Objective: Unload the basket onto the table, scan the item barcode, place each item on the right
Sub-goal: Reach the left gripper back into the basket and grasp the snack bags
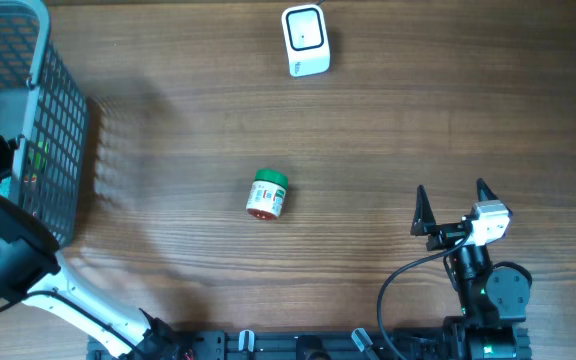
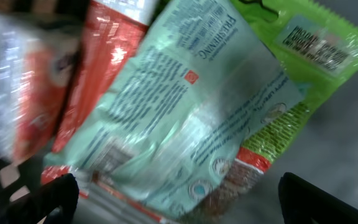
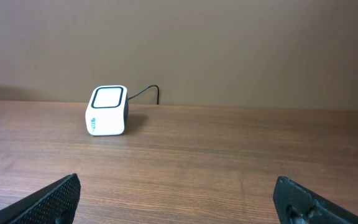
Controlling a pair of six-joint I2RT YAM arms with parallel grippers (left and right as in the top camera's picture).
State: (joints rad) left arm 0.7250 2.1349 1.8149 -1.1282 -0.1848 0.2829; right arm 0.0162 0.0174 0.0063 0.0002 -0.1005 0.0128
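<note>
The white barcode scanner stands at the table's far edge; the right wrist view shows the scanner ahead and to the left. A small jar with a green lid and a white label lies mid-table. My left arm reaches into the grey mesh basket at the left. In the left wrist view my left gripper is open just above a pale green packet, holding nothing. My right gripper is open and empty at the near right, well apart from the jar.
The basket also holds a lime green packet and red packets, piled and overlapping. A cable runs from the scanner's back. Bare wooden table lies between scanner, jar and right gripper.
</note>
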